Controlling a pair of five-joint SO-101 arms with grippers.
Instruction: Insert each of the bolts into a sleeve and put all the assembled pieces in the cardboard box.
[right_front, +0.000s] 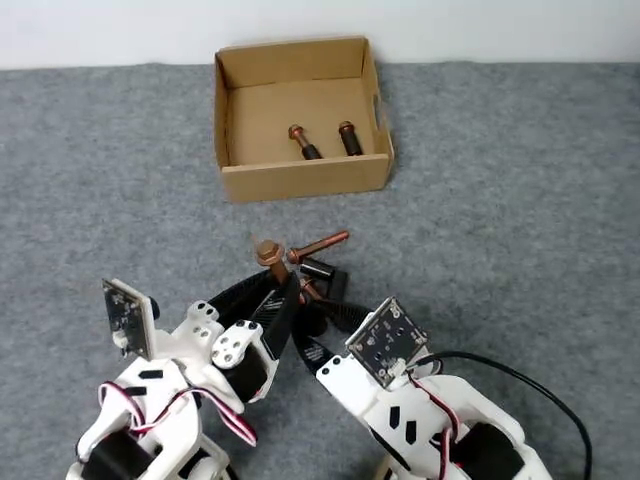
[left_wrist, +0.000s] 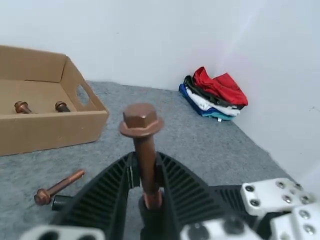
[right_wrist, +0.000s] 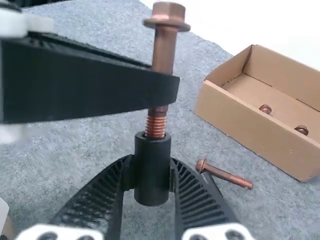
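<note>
The left end effector is clenched on a copper bolt with a six-sided head. The bolt stands upright with its head on top. The right end effector grips a short black tube sleeve, which also stands upright. The bolt's threaded tip sits just inside the top hole of this sleeve. Most of the bolt sticks out above it. In the high view, both end effectors meet just below the middle of the frame.

A brown cardboard box sits on the grey carpet bench in the upper middle of the high view. Two finished pieces lie side by side in it, near its front wall. Each is a copper bolt in a black sleeve, one on the left and one on the right.

One more loose copper bolt lies flat on the bench between the box and the end effectors. A spare black sleeve lies just beside it.

A pile of folded red, white and blue clothes rests against the white wall.
</note>
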